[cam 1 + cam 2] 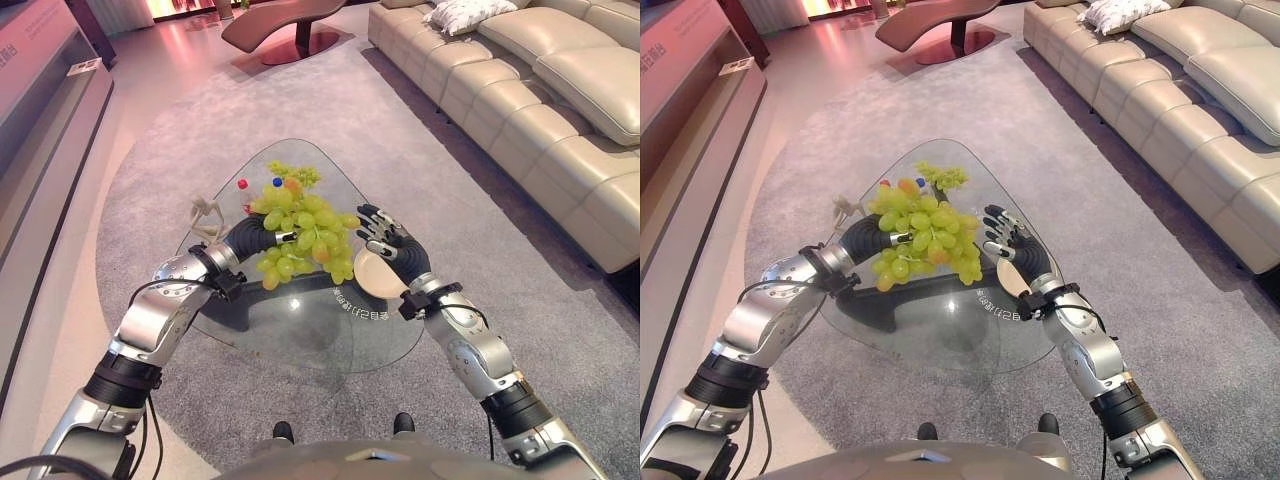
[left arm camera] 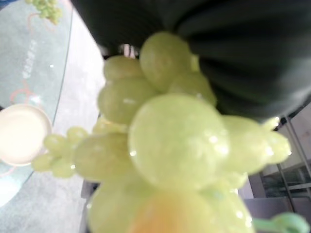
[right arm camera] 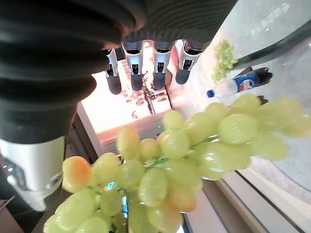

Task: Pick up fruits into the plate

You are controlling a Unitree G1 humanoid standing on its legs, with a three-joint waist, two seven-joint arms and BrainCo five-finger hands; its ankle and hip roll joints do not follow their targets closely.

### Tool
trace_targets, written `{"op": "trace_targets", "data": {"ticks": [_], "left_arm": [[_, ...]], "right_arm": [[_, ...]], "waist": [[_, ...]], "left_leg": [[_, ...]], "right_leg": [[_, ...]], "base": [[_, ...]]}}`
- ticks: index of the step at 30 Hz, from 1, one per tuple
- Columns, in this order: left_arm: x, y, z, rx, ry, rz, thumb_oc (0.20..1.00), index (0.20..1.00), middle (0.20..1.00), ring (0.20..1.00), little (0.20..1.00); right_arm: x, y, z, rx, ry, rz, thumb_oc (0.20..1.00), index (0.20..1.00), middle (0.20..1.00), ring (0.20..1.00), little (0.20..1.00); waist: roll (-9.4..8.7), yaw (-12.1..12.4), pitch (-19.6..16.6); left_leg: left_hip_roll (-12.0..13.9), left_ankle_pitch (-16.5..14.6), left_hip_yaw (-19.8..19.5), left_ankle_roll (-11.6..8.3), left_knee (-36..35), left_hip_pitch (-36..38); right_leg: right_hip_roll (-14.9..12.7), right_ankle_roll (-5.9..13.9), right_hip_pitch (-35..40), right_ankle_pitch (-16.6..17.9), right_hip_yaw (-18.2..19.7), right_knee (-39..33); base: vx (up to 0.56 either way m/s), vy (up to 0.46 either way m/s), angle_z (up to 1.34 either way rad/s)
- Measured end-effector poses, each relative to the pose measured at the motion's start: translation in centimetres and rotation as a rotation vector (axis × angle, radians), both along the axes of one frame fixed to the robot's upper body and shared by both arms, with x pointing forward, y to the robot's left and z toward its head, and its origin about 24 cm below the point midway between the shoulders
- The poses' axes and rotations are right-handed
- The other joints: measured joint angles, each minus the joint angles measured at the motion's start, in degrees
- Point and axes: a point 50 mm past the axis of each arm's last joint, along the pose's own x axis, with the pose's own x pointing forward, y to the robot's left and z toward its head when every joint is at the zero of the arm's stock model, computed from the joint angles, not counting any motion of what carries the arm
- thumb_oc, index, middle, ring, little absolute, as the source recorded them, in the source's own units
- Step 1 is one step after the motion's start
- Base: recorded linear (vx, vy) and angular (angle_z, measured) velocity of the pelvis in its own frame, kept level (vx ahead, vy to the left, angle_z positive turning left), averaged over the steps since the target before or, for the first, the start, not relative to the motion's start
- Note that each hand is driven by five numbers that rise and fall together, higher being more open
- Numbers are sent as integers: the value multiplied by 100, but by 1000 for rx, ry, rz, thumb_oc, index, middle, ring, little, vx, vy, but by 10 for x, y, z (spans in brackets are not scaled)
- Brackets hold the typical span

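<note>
My left hand (image 1: 250, 238) holds a big bunch of green grapes (image 1: 305, 235) up over the glass table (image 1: 300, 330), its fingers curled in under the bunch. Seen from the left wrist, the grapes (image 2: 175, 141) hang right against the hand's cover. A small beige plate (image 1: 374, 274) lies on the glass just to the right of the bunch and below it, partly covered by my right hand (image 1: 395, 245). That hand hovers beside the grapes, its fingers (image 3: 137, 73) straight and spread, holding nothing. A second, smaller grape bunch (image 1: 300, 175) lies at the table's far end.
Two drink bottles with red (image 1: 242, 184) and blue (image 1: 277, 182) caps and a pale beige ornament (image 1: 205, 215) sit on the table's far left part. A beige sofa (image 1: 540, 90) runs along the right. A low dark bench (image 1: 290, 25) stands beyond the grey rug (image 1: 200, 120).
</note>
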Motion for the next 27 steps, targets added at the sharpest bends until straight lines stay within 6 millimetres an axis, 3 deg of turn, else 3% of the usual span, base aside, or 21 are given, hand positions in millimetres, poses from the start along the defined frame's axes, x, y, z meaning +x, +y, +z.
{"op": "trace_targets", "data": {"ticks": [5, 14, 27], "left_arm": [[-1, -3, -2, 5, 7, -12, 200, 200, 200, 200, 200], [-2, -6, -5, 28, 19, -31, 200, 200, 200, 200, 200], [3, -11, 5, 46, -23, -41, 200, 200, 200, 200, 200]], "right_arm": [[-1, 13, -1, 48, 64, 148, 1000, 1000, 1000, 1000, 1000], [-19, 27, -17, -42, 213, 402, 1000, 1000, 1000, 1000, 1000], [-25, 39, -23, -67, 269, 506, 1000, 1000, 1000, 1000, 1000]], "waist": [[1, 0, 0], [0, 20, 1], [-14, 5, 9]], "left_leg": [[1, 0, -6, 0, 0, 0], [1, 0, -11, 0, 0, -4], [1, 0, -10, 0, 1, -3]], "right_leg": [[2, 0, 3, 0, -4, 0], [2, 0, 4, 0, -12, 0], [4, 0, 3, 0, -9, 1]], "base": [[0, 0, 0], [0, 0, 0], [0, 0, 0]]}}
